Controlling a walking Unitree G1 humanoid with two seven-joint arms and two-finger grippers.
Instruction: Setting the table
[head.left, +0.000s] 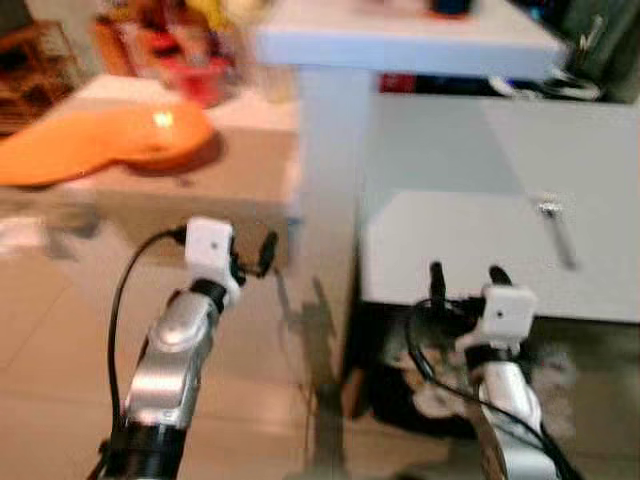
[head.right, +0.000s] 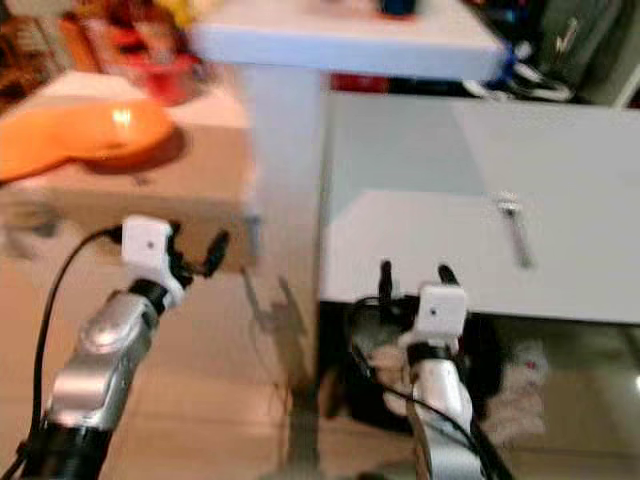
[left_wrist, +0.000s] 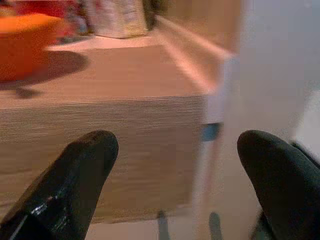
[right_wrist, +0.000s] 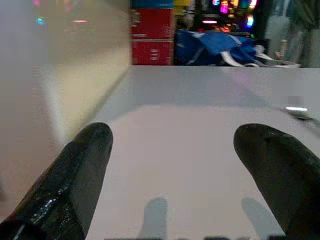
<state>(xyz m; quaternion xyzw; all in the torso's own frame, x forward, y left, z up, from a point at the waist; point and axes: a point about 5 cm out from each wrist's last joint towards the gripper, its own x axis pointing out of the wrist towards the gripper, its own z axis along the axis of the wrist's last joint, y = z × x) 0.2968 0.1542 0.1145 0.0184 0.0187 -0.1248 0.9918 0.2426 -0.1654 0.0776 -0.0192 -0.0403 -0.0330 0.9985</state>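
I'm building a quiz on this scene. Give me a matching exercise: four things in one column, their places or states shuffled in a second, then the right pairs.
Things:
1. orange dish
2. utensil
3. left gripper
4. right gripper

Places or states:
A. lies on the white table, toward its right
B. jaws open, at the near edge of the white table
C. sits on the cloth-covered counter
D. jaws open, in front of the cloth-covered counter's corner

Pairs: 1-C, 2-A, 3-D, 4-B
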